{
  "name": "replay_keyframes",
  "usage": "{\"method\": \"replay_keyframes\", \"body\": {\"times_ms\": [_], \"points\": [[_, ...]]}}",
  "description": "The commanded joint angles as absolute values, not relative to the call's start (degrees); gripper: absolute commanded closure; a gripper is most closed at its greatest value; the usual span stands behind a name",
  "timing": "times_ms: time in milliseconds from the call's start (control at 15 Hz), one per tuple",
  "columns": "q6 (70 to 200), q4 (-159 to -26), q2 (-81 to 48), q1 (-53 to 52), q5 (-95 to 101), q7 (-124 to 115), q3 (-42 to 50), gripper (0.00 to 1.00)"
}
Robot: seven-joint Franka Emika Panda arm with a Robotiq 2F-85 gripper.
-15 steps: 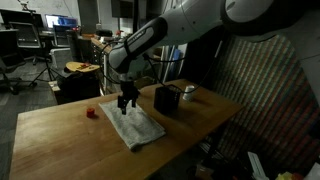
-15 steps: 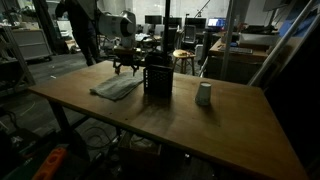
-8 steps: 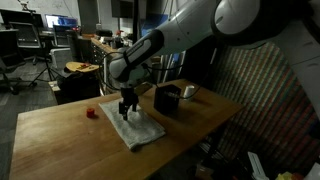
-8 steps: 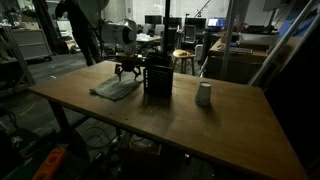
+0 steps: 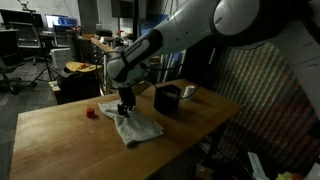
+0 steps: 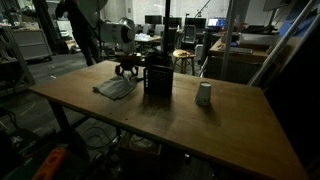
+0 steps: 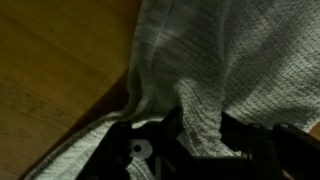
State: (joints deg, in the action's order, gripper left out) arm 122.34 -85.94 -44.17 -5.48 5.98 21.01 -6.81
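A grey woven cloth (image 5: 137, 129) lies on the wooden table (image 5: 60, 140), in both exterior views (image 6: 114, 88). My gripper (image 5: 125, 107) is down on the cloth, in from its edges. In the wrist view a ridge of cloth (image 7: 215, 60) stands between the two dark fingers (image 7: 262, 148), and the gripper (image 7: 200, 135) is still closing on the fabric. The cloth bunches up around the fingers. The fingertips themselves are hidden in shadow and folds.
A small red object (image 5: 90, 113) sits on the table beside the cloth. A black box (image 5: 167, 99) and a white cup (image 5: 188, 92) stand beyond it, also seen as box (image 6: 157, 77) and cup (image 6: 204, 94). Bare wood (image 7: 50, 70) lies next to the cloth.
The gripper has dropped onto the cloth and its fingers are closing, gathering a fold. The cloth's edge is now rumpled where it lay flat before.
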Motion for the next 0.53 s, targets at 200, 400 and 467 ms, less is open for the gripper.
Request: {"method": "replay_keyframes", "body": {"times_ms": [200,400,467], "points": [[122.6,-86.1,-41.9,-5.6,7.3,19.0,-6.2,0.96],[121.9,-86.5,-39.1,-5.0,7.0,18.6,-5.9,0.94],[121.8,-86.7,-38.1,-4.8,6.8,18.5,-5.8,0.94]]}}
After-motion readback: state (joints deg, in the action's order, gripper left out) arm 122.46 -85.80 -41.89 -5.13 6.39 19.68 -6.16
